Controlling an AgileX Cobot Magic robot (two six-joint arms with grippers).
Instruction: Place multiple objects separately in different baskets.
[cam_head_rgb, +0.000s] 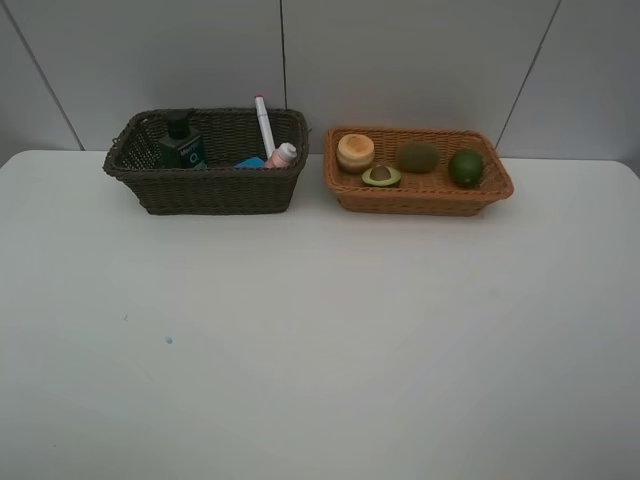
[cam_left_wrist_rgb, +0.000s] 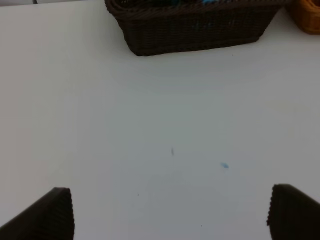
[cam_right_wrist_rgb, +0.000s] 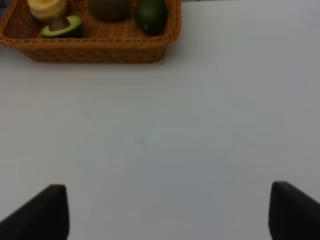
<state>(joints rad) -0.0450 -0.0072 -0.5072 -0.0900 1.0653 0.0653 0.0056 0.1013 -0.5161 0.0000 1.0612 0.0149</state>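
The dark brown basket (cam_head_rgb: 215, 190) stands at the back left and holds the dark green pump bottle (cam_head_rgb: 181, 143), the white-pink marker (cam_head_rgb: 264, 124), the pink bottle (cam_head_rgb: 281, 155) and the blue eraser (cam_head_rgb: 250, 162). The light orange-tan basket (cam_head_rgb: 420, 195) beside it holds the cream and tan round item (cam_head_rgb: 355, 151), the avocado half (cam_head_rgb: 381, 176), the brown kiwi (cam_head_rgb: 418, 157) and the green lime (cam_head_rgb: 466, 167). My left gripper (cam_left_wrist_rgb: 170, 212) is open and empty above bare table, short of the dark basket (cam_left_wrist_rgb: 195, 30). My right gripper (cam_right_wrist_rgb: 167, 212) is open and empty, short of the tan basket (cam_right_wrist_rgb: 90, 47).
The white table (cam_head_rgb: 320, 340) stretches in front of both baskets, with small blue specks (cam_head_rgb: 168, 340) on its left part. A grey panelled wall (cam_head_rgb: 400, 60) rises right behind the baskets. Neither arm shows in the exterior high view.
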